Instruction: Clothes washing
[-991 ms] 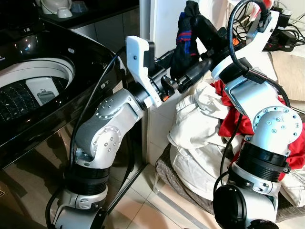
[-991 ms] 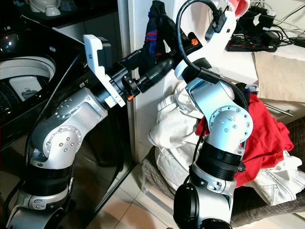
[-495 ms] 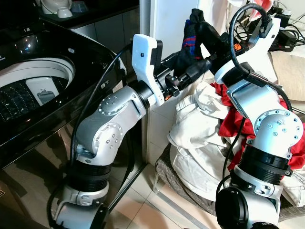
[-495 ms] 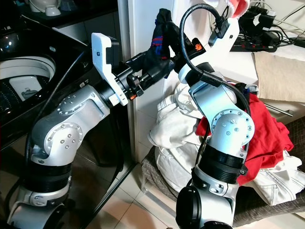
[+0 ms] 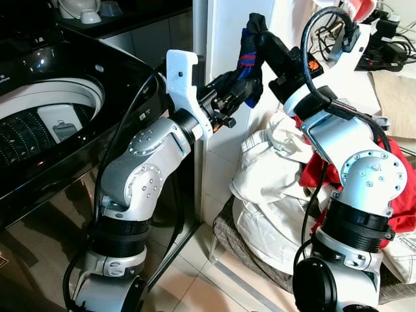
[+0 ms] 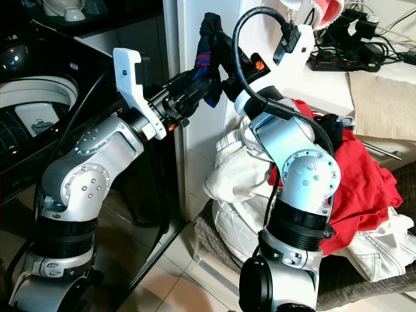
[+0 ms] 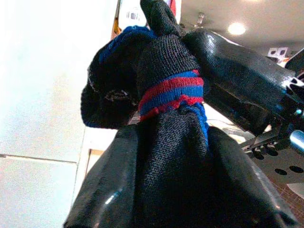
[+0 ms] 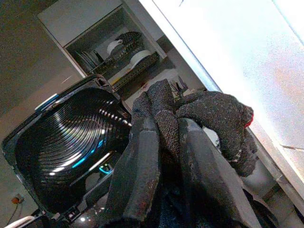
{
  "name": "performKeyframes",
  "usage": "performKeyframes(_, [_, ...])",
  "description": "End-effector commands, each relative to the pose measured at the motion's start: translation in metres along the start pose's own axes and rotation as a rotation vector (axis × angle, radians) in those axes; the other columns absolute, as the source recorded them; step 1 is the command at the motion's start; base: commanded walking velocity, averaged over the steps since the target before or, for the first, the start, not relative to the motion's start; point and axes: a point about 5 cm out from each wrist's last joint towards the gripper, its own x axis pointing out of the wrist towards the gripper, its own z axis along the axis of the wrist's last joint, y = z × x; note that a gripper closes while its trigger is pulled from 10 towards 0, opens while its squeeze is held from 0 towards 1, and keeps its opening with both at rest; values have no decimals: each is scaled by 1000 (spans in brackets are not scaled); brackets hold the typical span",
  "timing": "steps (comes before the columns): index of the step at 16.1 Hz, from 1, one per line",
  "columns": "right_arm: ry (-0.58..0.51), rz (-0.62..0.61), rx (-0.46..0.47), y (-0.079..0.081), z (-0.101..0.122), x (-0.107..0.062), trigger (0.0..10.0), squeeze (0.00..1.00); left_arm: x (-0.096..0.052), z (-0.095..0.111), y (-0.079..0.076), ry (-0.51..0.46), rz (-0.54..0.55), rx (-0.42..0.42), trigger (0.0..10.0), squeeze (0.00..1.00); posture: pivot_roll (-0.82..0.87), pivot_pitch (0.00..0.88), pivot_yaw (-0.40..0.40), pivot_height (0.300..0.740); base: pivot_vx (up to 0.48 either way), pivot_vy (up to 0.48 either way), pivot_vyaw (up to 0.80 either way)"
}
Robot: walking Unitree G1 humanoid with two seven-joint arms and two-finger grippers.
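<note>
A dark sock (image 5: pixel 249 60) with red and blue stripes hangs in the air between my two grippers, in front of a white wall panel. My right gripper (image 5: pixel 260 38) is shut on its upper end; the right wrist view shows the knit (image 8: pixel 166 126) pinched between the black fingers (image 8: pixel 137 180). My left gripper (image 5: pixel 242 91) is shut on the sock's lower part (image 7: pixel 171 142), reaching in from the left with its fingers (image 7: pixel 104 190) on either side. The black top-loading washing machine (image 5: pixel 97 71) stands at the left with its drum (image 5: pixel 26 130) open.
Low on the right, a grey padded seat holds a pile of laundry: white garments (image 5: pixel 273 182) and a red one (image 6: pixel 364 175). A power strip with cables (image 6: pixel 351 58) lies on the counter behind it. Bowls (image 5: pixel 84 8) sit on a dark shelf behind the machine.
The left gripper has shut on the lower part of the sock. Both grippers and the sock have shifted a little to the left, toward the washing machine.
</note>
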Motion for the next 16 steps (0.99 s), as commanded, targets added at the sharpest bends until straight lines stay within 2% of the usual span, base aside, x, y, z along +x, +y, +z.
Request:
performKeyframes(1, [-15,31,-7,6,2,-2,0,0,0,0,3,-1,21,0,0,0,-54,0,-14,740,0,0,0])
performKeyframes(7, [-7,18,-18,4,1,-3,0,0,-2,6,14,-40,94,5,0,0,-54,0,-16,740,0,0,0])
performKeyframes(8, [-2,0,-39,3,0,-2,9490,243,-3,7,16,-48,107,11,0,0,-56,0,-15,740,0,0,0])
performKeyframes(9, [2,-13,-54,1,0,-2,9490,243,-3,8,18,-53,117,16,0,0,-56,0,-15,740,0,0,0])
performKeyframes(10, [16,13,-29,2,-3,-2,10000,1000,-5,18,30,-82,177,55,0,0,-55,0,-10,740,0,0,0])
performKeyframes(11, [39,20,-54,3,-5,-3,10000,1000,-7,25,40,-93,221,96,0,0,-56,0,-5,740,0,0,0])
performKeyframes(12, [88,16,-126,4,-10,-4,10000,1000,-8,38,57,-106,291,174,0,0,-53,0,-4,740,0,0,0])
performKeyframes(13, [182,18,-243,5,-20,-8,10000,1000,-13,62,84,-129,415,305,0,0,-45,0,-4,740,0,0,0])
performKeyframes(14, [231,28,-312,6,-25,-10,10000,776,-15,75,96,-140,469,372,0,0,-40,0,-1,740,0,0,0])
performKeyframes(15, [293,54,-383,8,-31,-13,10000,0,-16,91,108,-147,529,461,0,0,-37,0,1,740,0,0,0])
performKeyframes(16, [375,90,-478,11,-40,-18,10000,0,-17,115,122,-142,597,596,0,0,-34,0,2,740,0,0,0])
